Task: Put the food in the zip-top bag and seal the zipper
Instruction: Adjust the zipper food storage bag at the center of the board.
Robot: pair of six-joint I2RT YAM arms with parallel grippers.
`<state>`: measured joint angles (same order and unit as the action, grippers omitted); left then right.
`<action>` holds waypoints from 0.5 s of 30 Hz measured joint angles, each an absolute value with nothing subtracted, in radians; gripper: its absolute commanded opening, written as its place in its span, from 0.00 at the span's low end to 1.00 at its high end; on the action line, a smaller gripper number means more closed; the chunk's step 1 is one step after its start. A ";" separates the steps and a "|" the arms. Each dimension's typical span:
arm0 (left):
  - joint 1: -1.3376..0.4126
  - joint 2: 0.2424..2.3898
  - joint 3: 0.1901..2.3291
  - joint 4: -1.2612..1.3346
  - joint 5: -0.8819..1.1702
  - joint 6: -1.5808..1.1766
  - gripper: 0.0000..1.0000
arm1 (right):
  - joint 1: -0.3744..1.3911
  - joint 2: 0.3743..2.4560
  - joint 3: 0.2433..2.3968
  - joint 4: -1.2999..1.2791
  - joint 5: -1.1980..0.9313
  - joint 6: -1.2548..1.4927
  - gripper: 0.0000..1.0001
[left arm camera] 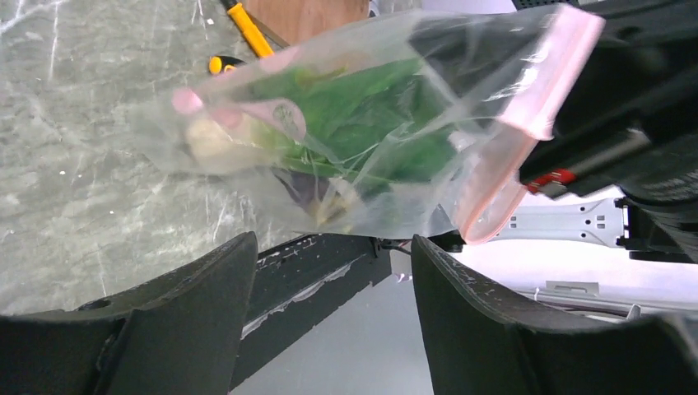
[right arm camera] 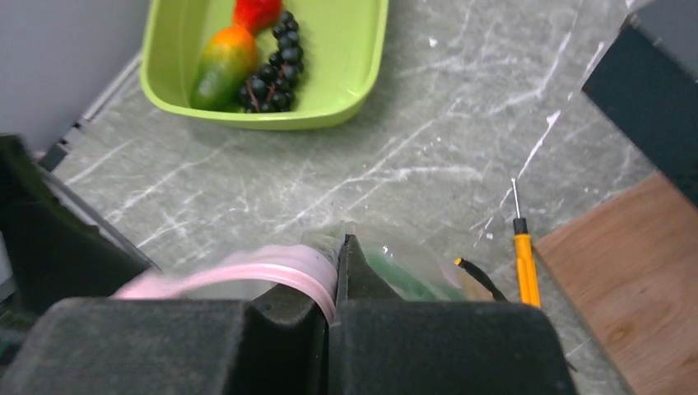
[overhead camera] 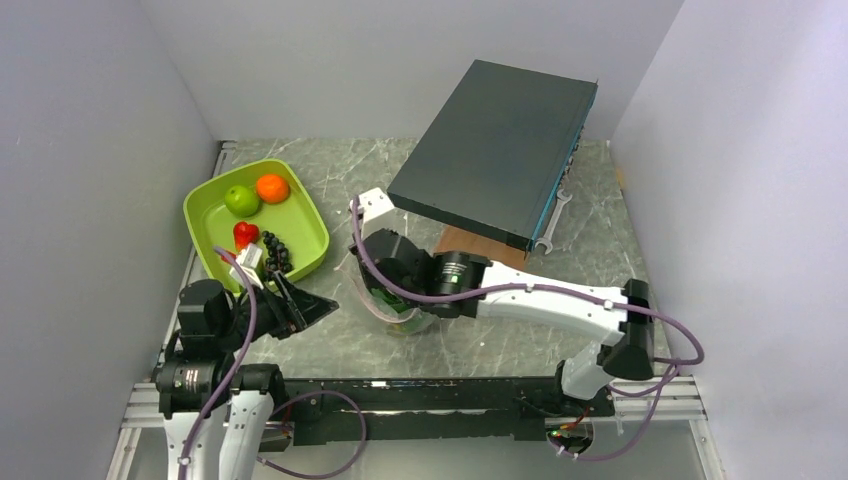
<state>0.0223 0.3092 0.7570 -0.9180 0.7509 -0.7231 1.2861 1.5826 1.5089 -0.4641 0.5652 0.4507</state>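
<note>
R jaws clamped on zipper of zip-top bag; L jaws open, empty.
Bag hangs from R jaws over surface, toward near edge, a bit L of mid; can't tell if its bottom touches. Inside: leafy greens, plus sth pale and sth dark, unclear thru plastic. Pink strip curves away from R jaws in R wrist view; sealed or not, can't tell. L jaws sit just L of bag, pointing at it, nothing btwn fingers. Lime tray along L edge toward far-L corner holds green apple, orange, red fruit, black grapes, yellow-red fruit. Screwdriver lies on surface beyond bag, beside wood board.
</note>
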 measured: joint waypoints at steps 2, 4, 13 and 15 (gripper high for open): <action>0.022 0.332 0.772 -0.912 0.754 -0.721 0.70 | 1.284 1.550 1.514 -0.451 0.544 0.413 0.00; 0.022 0.358 0.811 -0.918 0.738 -0.715 0.69 | 1.274 1.509 1.507 -0.416 0.510 0.384 0.00; 0.022 0.333 0.842 -0.821 0.746 -0.765 0.76 | 1.222 1.522 1.503 -0.281 0.556 0.343 0.00; 0.022 0.322 0.821 -0.803 0.762 -0.776 0.74 | 1.224 1.567 1.507 -0.279 0.540 0.350 0.00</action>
